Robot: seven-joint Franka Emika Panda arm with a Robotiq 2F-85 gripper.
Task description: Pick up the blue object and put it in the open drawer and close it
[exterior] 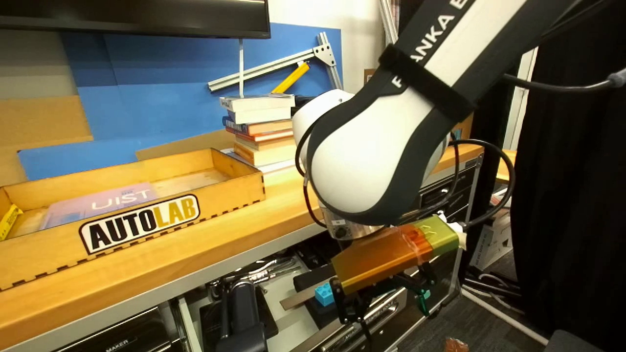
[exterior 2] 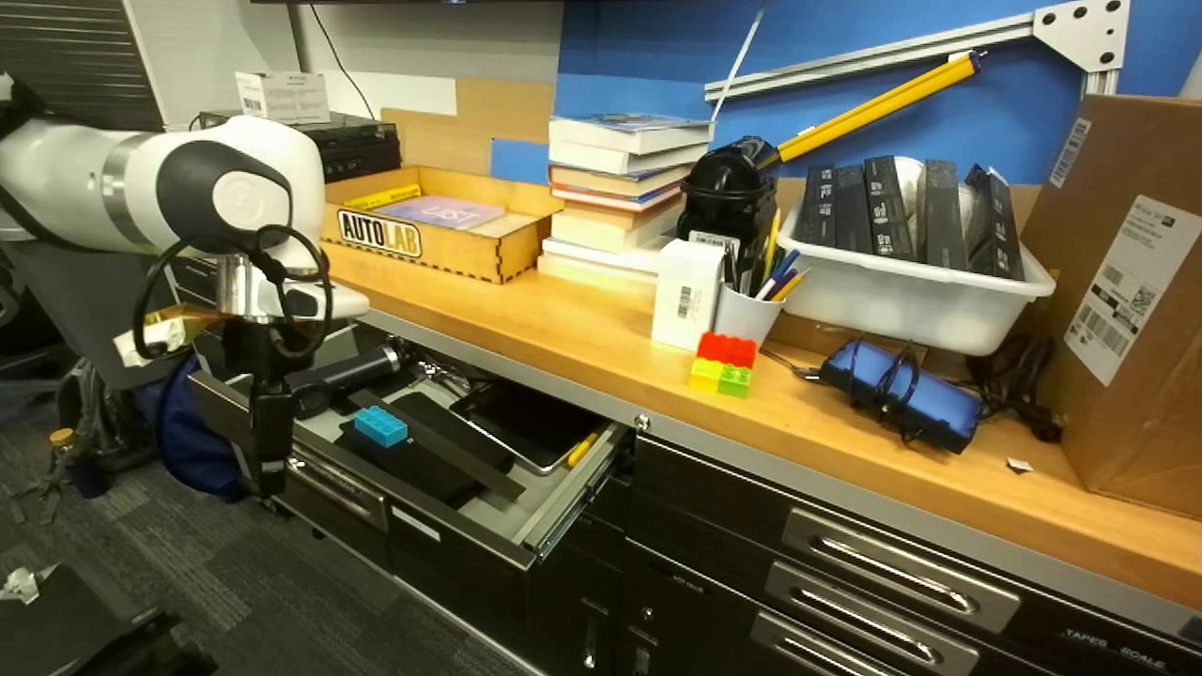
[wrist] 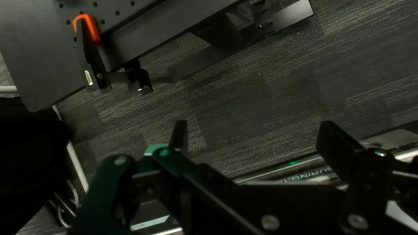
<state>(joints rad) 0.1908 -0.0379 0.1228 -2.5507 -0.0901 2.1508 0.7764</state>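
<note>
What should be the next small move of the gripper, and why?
Probably bring the gripper against the front of the open drawer and push gently: the blue block already lies inside, and the open, empty jaws hang over the floor.

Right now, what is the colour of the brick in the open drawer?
Light blue; the brick shows best in an exterior view, where nothing covers it.

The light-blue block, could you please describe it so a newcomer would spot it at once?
Find the wooden benchtop, then the open drawer beneath it. Inside, the small light-blue block lies on a flat black item, beside a dark strip. Its bright colour and studded top set it apart from those dark neighbours.
</note>
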